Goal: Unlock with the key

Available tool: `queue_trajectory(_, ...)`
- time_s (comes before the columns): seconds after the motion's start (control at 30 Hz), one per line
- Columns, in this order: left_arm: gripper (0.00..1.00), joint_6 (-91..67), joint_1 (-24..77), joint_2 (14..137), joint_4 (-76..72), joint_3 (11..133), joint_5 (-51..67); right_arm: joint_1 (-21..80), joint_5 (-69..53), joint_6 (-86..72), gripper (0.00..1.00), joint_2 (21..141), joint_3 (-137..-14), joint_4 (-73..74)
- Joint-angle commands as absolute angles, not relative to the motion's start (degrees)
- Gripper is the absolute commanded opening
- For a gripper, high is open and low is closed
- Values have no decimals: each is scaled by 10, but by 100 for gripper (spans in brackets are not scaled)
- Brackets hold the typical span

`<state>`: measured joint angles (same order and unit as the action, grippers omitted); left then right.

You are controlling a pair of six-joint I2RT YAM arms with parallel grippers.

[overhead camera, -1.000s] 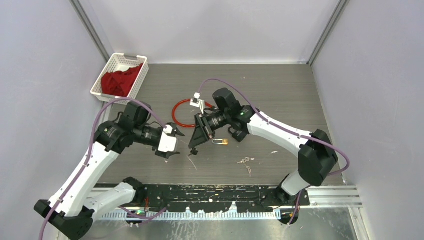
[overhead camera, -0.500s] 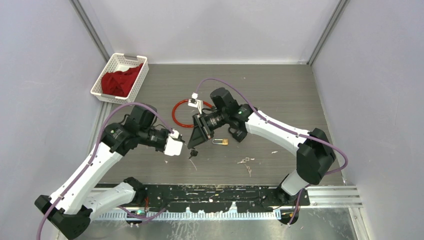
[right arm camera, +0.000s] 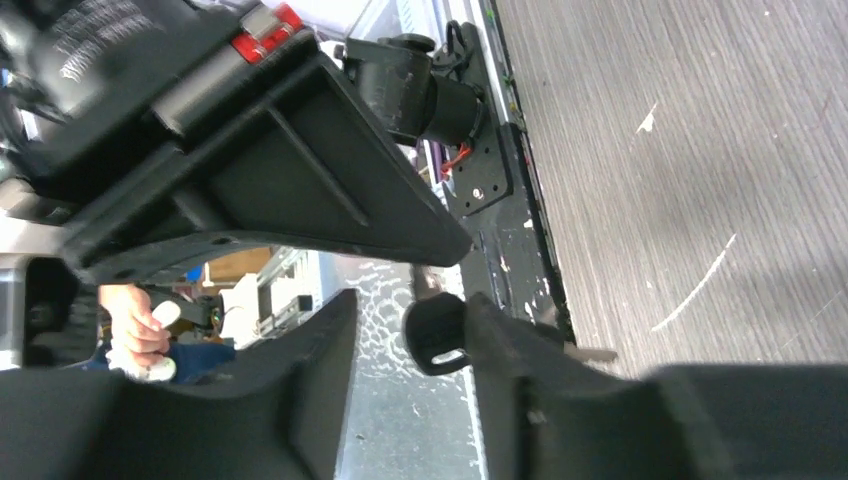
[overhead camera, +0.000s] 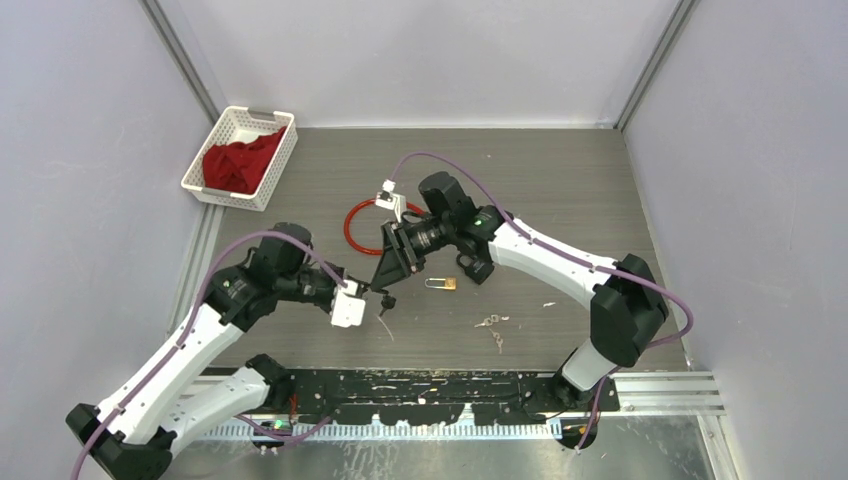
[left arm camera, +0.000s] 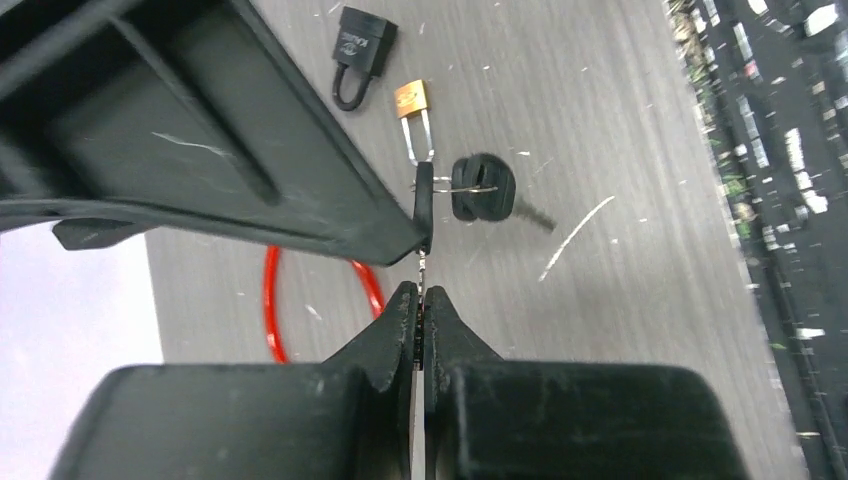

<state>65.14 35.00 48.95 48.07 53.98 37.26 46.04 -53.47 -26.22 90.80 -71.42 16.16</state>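
A black-headed key (left arm camera: 483, 188) hangs on a ring above the table, its blade pointing toward the front rail. My left gripper (left arm camera: 421, 292) is shut on a thin metal key blade seen edge-on, joined to that ring; from above, the left gripper (overhead camera: 368, 291) sits just left of the key (overhead camera: 386, 300). My right gripper (right arm camera: 410, 300) stands open, and the black key head (right arm camera: 435, 335) rests against one finger. The right gripper (overhead camera: 384, 278) points mostly sideways at the same spot. A small brass padlock (overhead camera: 441, 283) and a black padlock (left arm camera: 362, 45) lie on the table beyond.
A red cable loop (overhead camera: 360, 225) lies behind the grippers. A white basket (overhead camera: 232, 120) holding red cloth stands at the back left. Loose small keys (overhead camera: 490, 322) lie toward the front right. The black mounting rail (overhead camera: 450, 385) runs along the near edge.
My left gripper moved down to the key bunch and shut on it. The right gripper's jaws widened, letting go of the key.
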Motion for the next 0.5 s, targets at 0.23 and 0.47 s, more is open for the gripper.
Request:
queue_trajectory(0.23,0,889,353,345,130,357,384,411,-580,-455,69,847,-616,-112)
queue_trajectory(0.47,0,954,353,338,-16,301,411,411,-589,-512,63,843,-577,-194)
